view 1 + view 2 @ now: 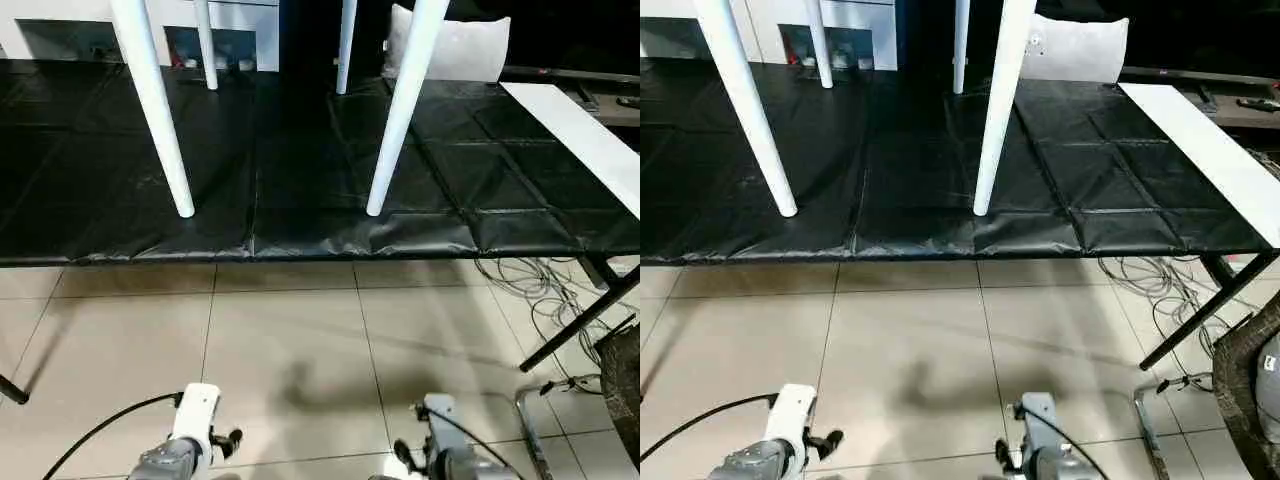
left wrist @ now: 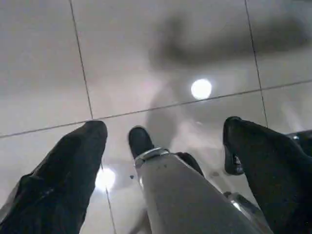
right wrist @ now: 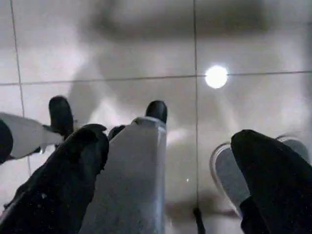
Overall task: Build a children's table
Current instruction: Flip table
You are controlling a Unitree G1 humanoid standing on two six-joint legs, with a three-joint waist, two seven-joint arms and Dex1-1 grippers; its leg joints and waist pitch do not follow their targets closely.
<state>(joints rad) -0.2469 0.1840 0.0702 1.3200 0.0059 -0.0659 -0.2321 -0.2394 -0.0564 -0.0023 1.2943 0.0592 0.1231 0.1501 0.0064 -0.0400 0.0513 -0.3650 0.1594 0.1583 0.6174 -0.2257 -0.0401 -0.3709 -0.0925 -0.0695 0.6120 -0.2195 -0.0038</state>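
On a quilted black mat (image 1: 300, 200), the children's table (image 1: 400, 110) stands upright on smooth, round, tapered white legs, well ahead of both arms. Over glossy beige floor tiles (image 2: 146, 48), wrist views show the left gripper (image 2: 163, 141) and right gripper (image 3: 168, 141), each with black fingers spread apart, holding nothing

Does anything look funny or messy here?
The table legs stand straight on the black mat, none leaning. The one messy spot is a tangle of grey cables lying loose on the tiled floor by the mat's right corner. Both grippers hang open and empty.
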